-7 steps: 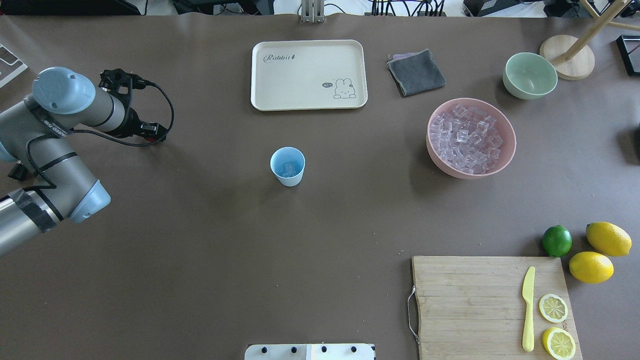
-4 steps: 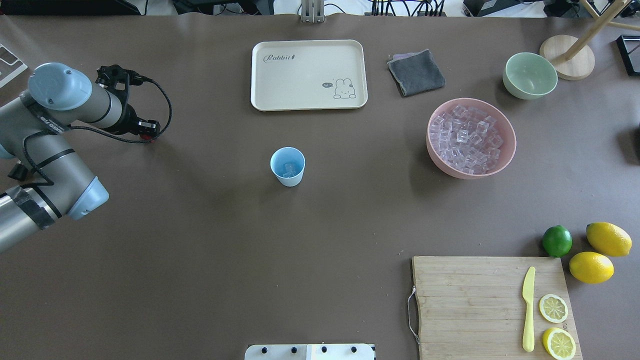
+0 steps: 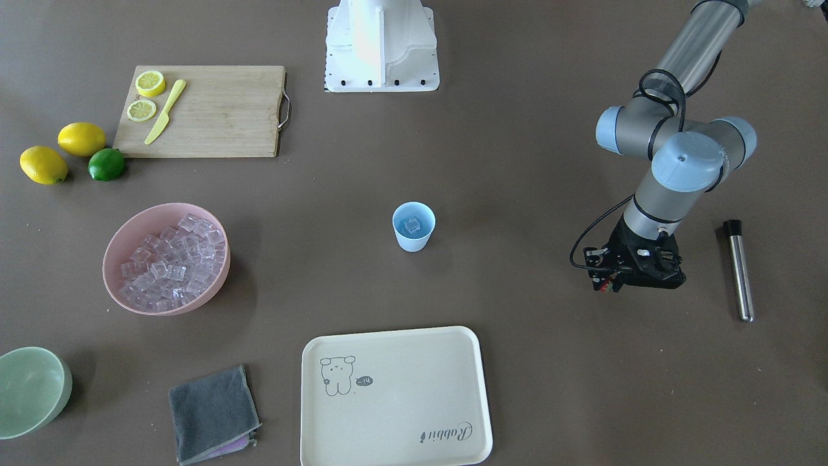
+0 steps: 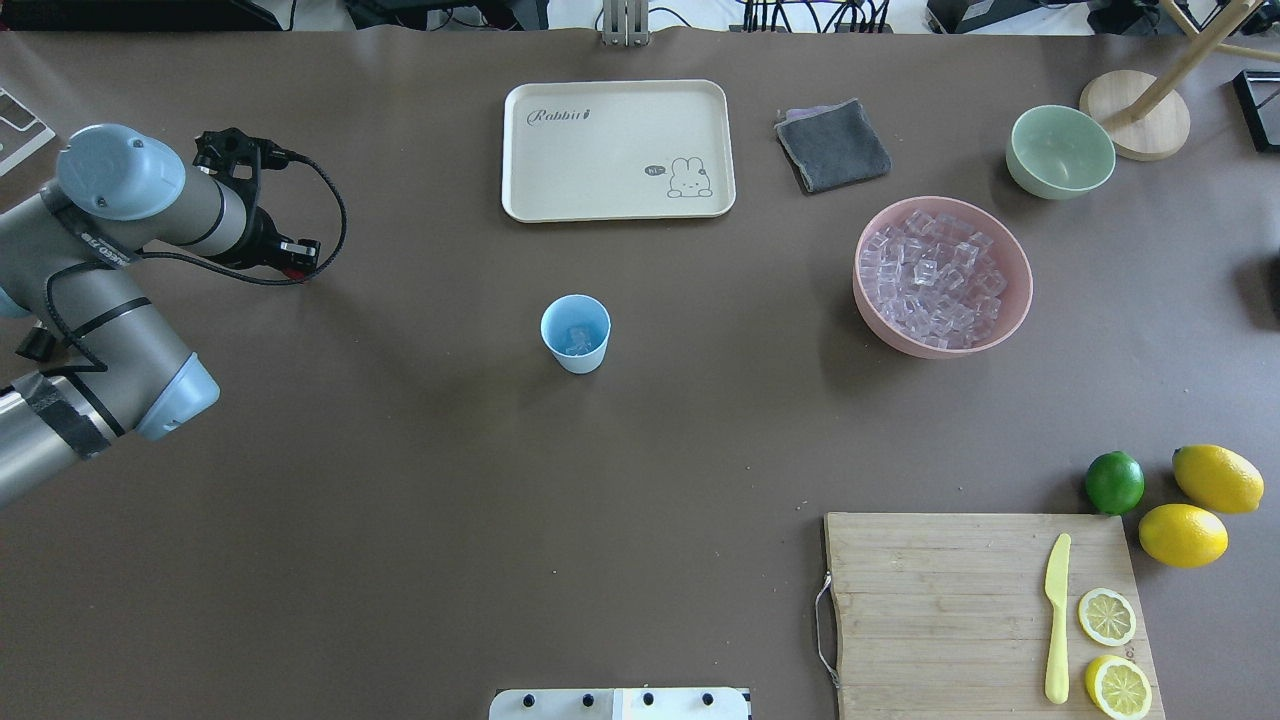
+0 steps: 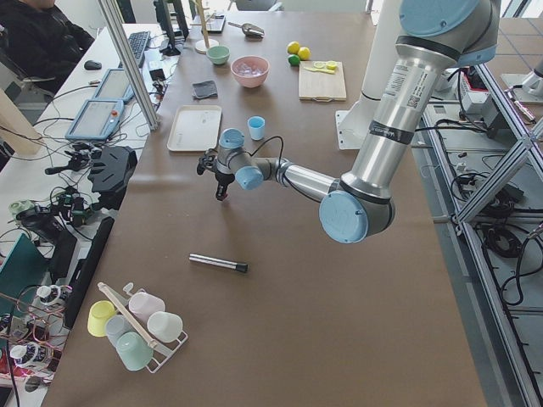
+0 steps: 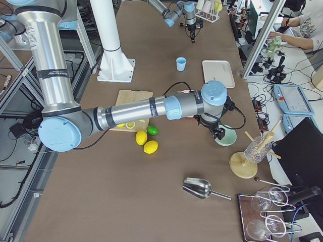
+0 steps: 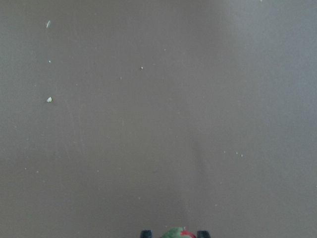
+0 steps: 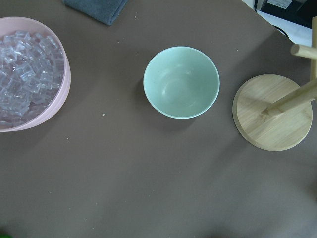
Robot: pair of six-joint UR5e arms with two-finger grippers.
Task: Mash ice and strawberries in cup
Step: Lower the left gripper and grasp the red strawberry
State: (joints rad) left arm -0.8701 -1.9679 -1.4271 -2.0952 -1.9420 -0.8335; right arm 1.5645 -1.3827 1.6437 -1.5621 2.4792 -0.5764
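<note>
The left arm is seen to have drifted slightly to the left and toward the far side over the last second. Over the last half second hardly any motion is seen. Nothing else on the table [image 4: 400, 500] has shifted.

The left tool [image 7: 174, 234] is clenched on the strawberry [image 7: 173, 232]: in the left wrist view a green cap and a red edge are gripped between two dark fingertips, above bare table. The berry is thus held well to the left of the cup [image 4: 575, 333], not over it.

The cup stands upright near the table's middle, apart from everything else. Ice [image 3: 413, 224] is already lying inside it, and more is heaped in the pink bowl [image 4: 1010, 300] on the right.

The right tool is shown only in the exterior right view, hovering over the green bowl [image 8: 181, 82], and it is released.

From this it is judged that the ice step is done and the strawberry step is only half done. The small drift has not brought the berry nearer the cup, so a long carry to the right is still needed before a release above the rim. Mashing is not yet begun. A metal rod [image 3: 738, 272], probably the masher, is left lying at the table's left end.
</note>
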